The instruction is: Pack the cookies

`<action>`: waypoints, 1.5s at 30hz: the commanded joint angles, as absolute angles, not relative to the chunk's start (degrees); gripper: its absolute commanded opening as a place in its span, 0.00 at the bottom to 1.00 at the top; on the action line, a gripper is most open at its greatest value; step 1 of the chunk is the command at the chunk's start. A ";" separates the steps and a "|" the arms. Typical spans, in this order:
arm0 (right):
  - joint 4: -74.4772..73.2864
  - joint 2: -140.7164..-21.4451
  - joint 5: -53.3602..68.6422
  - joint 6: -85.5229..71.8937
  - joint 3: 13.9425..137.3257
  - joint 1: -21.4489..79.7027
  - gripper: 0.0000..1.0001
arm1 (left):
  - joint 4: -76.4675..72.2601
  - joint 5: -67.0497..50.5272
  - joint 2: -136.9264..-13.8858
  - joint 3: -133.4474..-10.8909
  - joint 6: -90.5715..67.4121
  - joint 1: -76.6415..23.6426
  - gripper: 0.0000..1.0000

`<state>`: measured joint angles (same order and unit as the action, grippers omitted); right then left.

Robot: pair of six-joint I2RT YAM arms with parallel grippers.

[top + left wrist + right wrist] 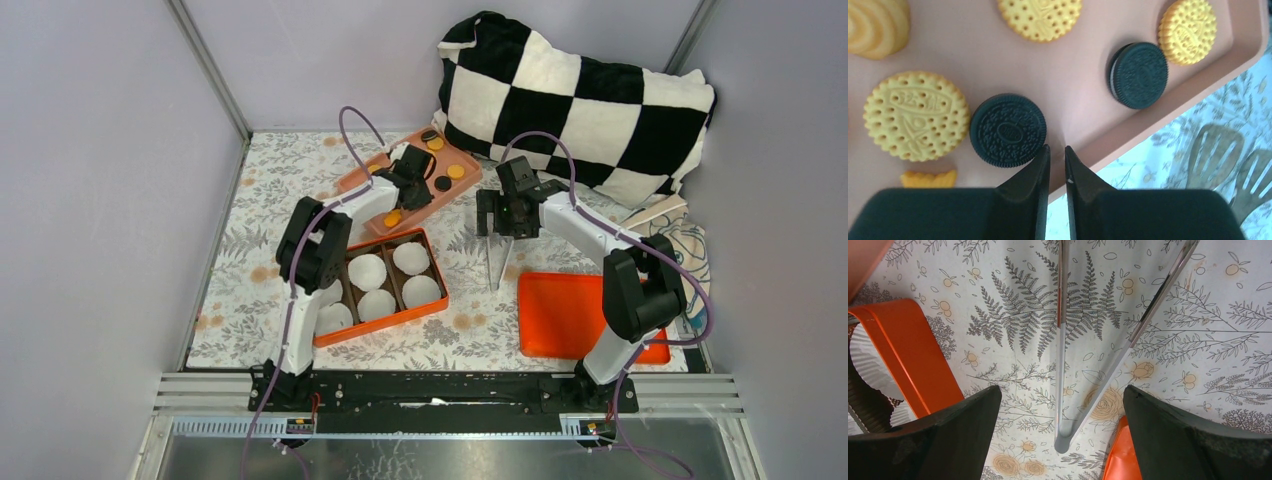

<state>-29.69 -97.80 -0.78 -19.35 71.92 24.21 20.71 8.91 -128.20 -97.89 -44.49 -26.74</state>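
The cookies lie on a pink tray (470,160) at the back: yellow discs (915,116) (1188,31) and black sandwich cookies (1008,129) (1140,75). In the top view they show as orange (456,171) and black (441,185) dots. My left gripper (410,175) (1057,148) hangs over the tray's near edge, jaws almost together with nothing between them, its left fingertip beside a black cookie. My right gripper (505,215) (1062,390) is wide open above metal tongs (497,262) (1060,365) lying on the tablecloth, their hinge end between the fingers.
An orange box (432,300) (913,350) with several white paper liners (367,271) stands front left. An orange lid (560,315) (1120,455) lies front right. A checkered pillow (575,100) fills the back right. The tongs' slotted tips (1218,150) show beyond the tray edge.
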 commanded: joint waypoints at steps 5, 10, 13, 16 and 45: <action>-28.61 -98.76 -0.72 -21.46 67.33 23.99 1.00 | 23.73 5.70 -121.94 -80.88 -44.43 -31.94 0.21; -29.14 -99.90 -0.25 -22.01 64.56 23.99 1.00 | 22.03 4.52 -120.89 -75.19 -44.60 -32.43 0.21; -27.88 -100.15 -0.09 -22.64 62.95 24.01 1.00 | 21.50 4.47 -119.69 -73.99 -44.05 -32.56 0.20; -26.77 -101.47 -0.10 -23.26 62.94 23.99 1.00 | 21.53 5.16 -116.84 -73.61 -43.24 -33.04 0.20; -32.16 -108.27 -8.26 -31.00 57.66 32.79 0.69 | 21.90 6.65 -93.12 -67.37 -40.22 -34.72 0.22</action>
